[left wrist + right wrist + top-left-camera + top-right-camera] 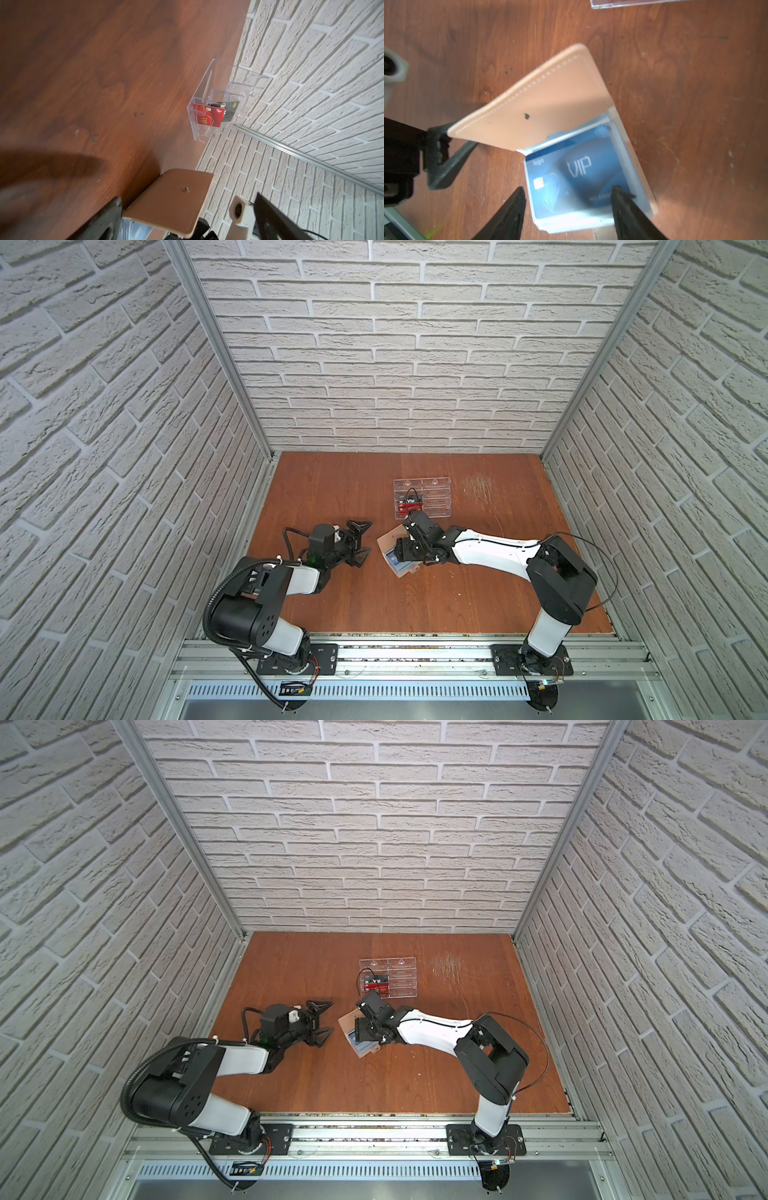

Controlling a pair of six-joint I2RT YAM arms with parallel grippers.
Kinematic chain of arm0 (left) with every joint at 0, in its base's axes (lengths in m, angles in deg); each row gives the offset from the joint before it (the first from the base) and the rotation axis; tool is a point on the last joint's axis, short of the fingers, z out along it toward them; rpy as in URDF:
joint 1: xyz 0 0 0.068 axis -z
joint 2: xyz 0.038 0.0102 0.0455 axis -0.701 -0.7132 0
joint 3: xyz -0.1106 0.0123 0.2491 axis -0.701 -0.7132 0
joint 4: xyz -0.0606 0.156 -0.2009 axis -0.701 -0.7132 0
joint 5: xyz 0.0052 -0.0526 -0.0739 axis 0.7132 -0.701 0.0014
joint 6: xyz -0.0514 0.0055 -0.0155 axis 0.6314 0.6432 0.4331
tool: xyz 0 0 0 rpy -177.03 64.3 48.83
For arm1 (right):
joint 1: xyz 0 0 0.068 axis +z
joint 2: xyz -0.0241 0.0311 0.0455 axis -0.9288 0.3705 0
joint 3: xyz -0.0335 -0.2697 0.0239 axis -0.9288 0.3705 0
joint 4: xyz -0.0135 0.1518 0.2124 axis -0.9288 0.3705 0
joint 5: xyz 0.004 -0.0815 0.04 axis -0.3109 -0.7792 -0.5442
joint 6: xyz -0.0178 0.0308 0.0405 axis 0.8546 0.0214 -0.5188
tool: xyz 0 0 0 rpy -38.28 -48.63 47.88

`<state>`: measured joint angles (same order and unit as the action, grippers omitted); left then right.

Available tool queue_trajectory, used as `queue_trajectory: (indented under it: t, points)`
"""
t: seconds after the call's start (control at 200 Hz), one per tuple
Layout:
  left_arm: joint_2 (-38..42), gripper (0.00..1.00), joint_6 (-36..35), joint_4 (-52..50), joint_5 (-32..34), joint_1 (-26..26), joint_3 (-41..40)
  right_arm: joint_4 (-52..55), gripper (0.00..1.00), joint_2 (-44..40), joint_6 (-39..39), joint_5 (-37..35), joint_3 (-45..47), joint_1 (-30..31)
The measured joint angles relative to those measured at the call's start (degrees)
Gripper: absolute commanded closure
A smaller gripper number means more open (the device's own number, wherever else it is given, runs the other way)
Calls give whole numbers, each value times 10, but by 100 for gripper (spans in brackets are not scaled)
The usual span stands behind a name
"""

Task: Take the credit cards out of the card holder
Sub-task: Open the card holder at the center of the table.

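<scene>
The card holder [550,99] lies open on the desk [675,104] beneath the right end effector [566,207], jaws spread astride its blue credit card [571,176]. The left end effector [369,537] gapes wide beside the raised cover.

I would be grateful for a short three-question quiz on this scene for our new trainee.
1. True or false: the card holder lies shut.
2. The blue card inside it reads: A VIP, B GOLD, C BANK.
3. Fill in: the ___ gripper hangs above that card, jaws apart.
Key: 1. False, it is open. 2. A. 3. The right gripper.
</scene>
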<state>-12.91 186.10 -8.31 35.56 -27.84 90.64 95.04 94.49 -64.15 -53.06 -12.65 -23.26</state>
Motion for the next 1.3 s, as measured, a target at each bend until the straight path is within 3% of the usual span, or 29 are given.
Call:
queue_trajectory:
  t: [0.215,0.47,0.69,1.1,1.3]
  points:
    - [94,2,-88,-132,0,19,67,0,34,-34,-19,-11,65,0]
    - [145,2,-155,-218,2,30,93,-4,38,-18,-24,-10,60,0]
    - [150,2,-175,-260,0,37,93,7,45,45,12,1,-17,-7]
    - [192,1,-183,-296,-6,14,94,90,45,129,149,11,-190,-34]
    - [202,1,-181,-296,-7,5,94,109,40,126,153,17,-198,-47]
